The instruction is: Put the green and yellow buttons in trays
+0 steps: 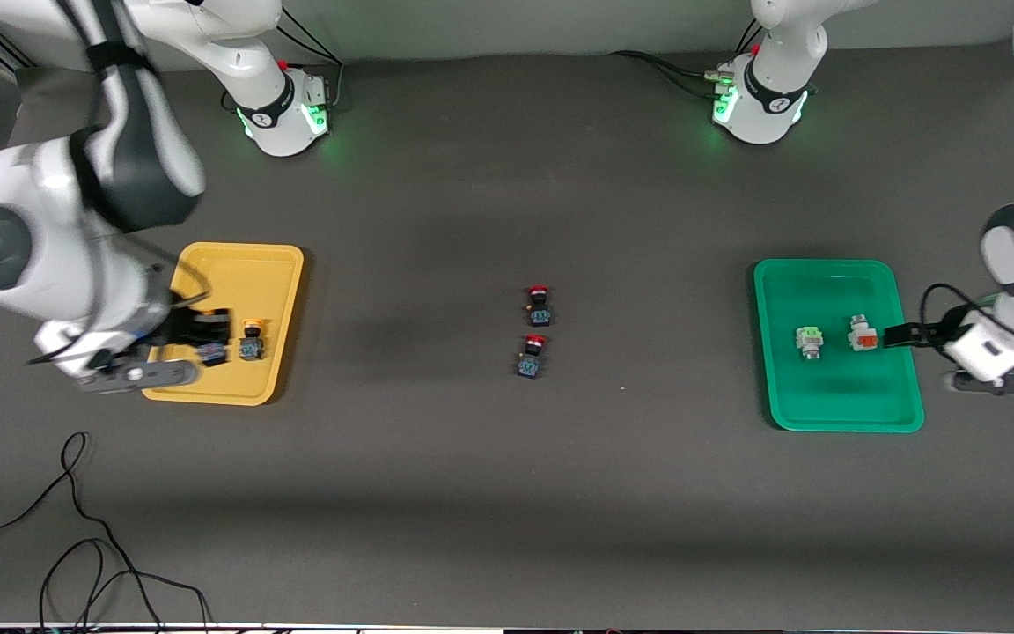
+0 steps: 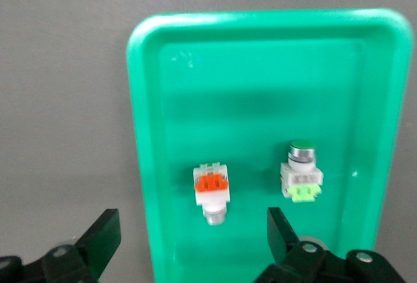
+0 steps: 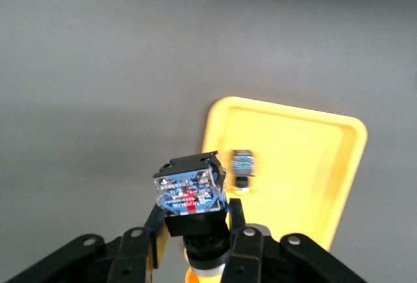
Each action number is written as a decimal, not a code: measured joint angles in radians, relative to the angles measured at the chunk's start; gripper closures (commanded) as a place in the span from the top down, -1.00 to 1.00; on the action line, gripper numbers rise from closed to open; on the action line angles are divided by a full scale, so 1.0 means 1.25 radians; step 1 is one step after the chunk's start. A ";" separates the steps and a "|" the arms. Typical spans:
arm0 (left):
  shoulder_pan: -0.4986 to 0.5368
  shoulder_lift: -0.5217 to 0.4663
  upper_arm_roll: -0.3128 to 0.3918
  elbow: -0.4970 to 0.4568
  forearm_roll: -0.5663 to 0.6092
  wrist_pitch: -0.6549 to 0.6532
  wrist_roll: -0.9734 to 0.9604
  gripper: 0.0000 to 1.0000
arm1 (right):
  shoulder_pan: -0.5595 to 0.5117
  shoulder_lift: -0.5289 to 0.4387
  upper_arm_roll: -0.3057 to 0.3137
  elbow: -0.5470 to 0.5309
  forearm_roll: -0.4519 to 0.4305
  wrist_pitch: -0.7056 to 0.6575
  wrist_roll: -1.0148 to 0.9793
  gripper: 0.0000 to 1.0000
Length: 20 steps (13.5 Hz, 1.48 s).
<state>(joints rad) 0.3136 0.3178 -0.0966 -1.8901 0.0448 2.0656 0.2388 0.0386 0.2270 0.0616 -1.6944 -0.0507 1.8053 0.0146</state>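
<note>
My right gripper (image 1: 208, 339) is over the yellow tray (image 1: 278, 264) and is shut on a yellow-capped button (image 1: 212, 354) with a black-blue body. In the right wrist view the fingers (image 3: 236, 221) clamp this button (image 3: 190, 195) above the tray's rim (image 3: 306, 159). A second yellow-capped button (image 1: 250, 342) lies in the tray (image 3: 243, 169). My left gripper (image 1: 899, 335) is open and empty over the green tray (image 1: 833, 409), at its edge toward the left arm's end. Two white buttons lie in that tray (image 2: 247, 68): one with an orange part (image 2: 211, 190) just off my open gripper (image 2: 192, 231), and one with a light green part (image 2: 300, 173).
Two red-capped black buttons (image 1: 539, 305) (image 1: 532, 356) lie at the table's middle, one nearer to the front camera than the other. A loose black cable (image 1: 76, 528) curls near the front edge at the right arm's end.
</note>
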 measured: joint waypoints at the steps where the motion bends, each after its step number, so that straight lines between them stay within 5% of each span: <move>1: 0.000 -0.018 -0.001 0.033 0.000 -0.057 0.000 1.00 | -0.003 0.000 -0.045 -0.011 0.016 0.001 -0.068 -1.00; 5: -0.029 -0.096 -0.010 0.108 -0.001 -0.216 0.000 1.00 | -0.013 0.002 -0.156 -0.163 0.044 0.149 -0.236 -1.00; 10: -0.109 -0.176 -0.012 0.155 -0.020 -0.339 -0.049 1.00 | -0.010 0.034 -0.162 -0.428 0.044 0.520 -0.244 -1.00; 13: -0.165 -0.180 -0.008 0.198 -0.023 -0.377 -0.100 1.00 | -0.010 0.079 -0.162 -0.463 0.044 0.602 -0.244 -1.00; 14: -0.191 -0.180 -0.001 0.214 -0.024 -0.398 -0.119 1.00 | -0.010 0.093 -0.162 -0.463 0.044 0.617 -0.244 0.84; 15: -0.220 -0.180 0.009 0.231 -0.024 -0.421 -0.134 1.00 | -0.010 0.102 -0.162 -0.463 0.044 0.623 -0.244 0.99; 18: -0.252 -0.181 0.022 0.266 -0.030 -0.461 -0.155 1.00 | -0.010 0.095 -0.162 -0.449 0.044 0.608 -0.243 1.00; 20: -0.252 -0.182 0.028 0.267 -0.036 -0.464 -0.155 1.00 | -0.009 0.061 -0.162 -0.386 0.044 0.489 -0.243 1.00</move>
<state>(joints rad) -0.0010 0.0899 -0.0617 -1.5569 -0.0008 1.4853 0.0451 0.0267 0.3026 -0.1403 -2.1773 0.0045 2.4169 -0.2895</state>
